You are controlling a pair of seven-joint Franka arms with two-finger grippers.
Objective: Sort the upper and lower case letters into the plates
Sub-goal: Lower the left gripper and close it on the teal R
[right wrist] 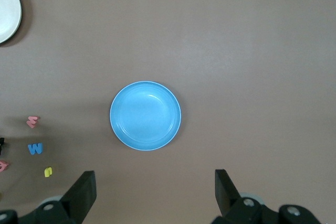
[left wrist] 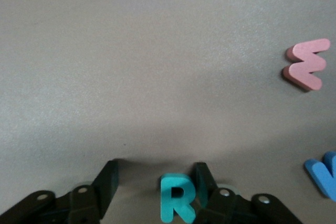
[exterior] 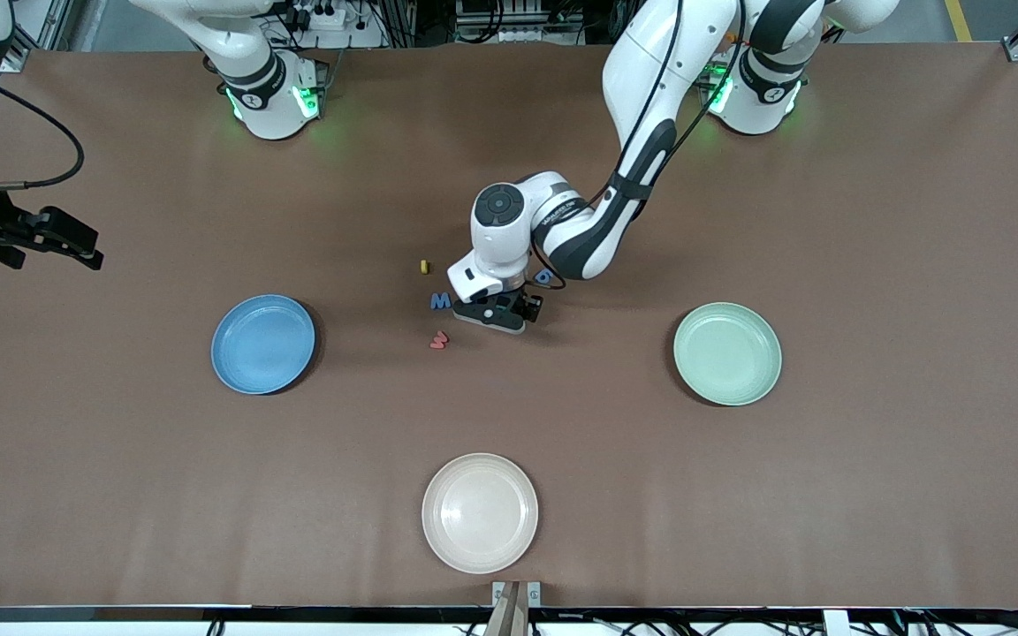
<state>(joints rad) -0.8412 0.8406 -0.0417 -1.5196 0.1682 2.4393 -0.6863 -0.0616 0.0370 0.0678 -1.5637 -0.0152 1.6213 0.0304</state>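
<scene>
The left arm reaches from its base down to the middle of the brown table (exterior: 871,265), and the left gripper (exterior: 493,311) sits low at the tabletop among a small cluster of toy letters. In the left wrist view its two black fingers (left wrist: 107,182) stand on either side of a teal R (left wrist: 177,198); one finger is right against the letter while the other is apart from it with a clear gap, so the jaws are partly drawn in and not clamped on the R. A pink letter (exterior: 439,340) shaped like a W or an E lies on the table just nearer the front camera than the gripper, and a blue letter (exterior: 441,301), an M or W, lies just beside the gripper toward the right arm's end. A small yellow letter (exterior: 423,266) lies a little farther from the camera, and another blue letter (exterior: 544,277) peeks out beside the wrist toward the left arm's end. The blue plate (exterior: 263,344) rests toward the right arm's end of the table and the mint green plate (exterior: 727,353) toward the left arm's end, both with no letters in them. A cream-white plate (exterior: 480,512) sits nearest the front camera. The right arm waits, and the right gripper (right wrist: 155,195) hangs high over the blue plate with its fingers spread wide and nothing between them.
</scene>
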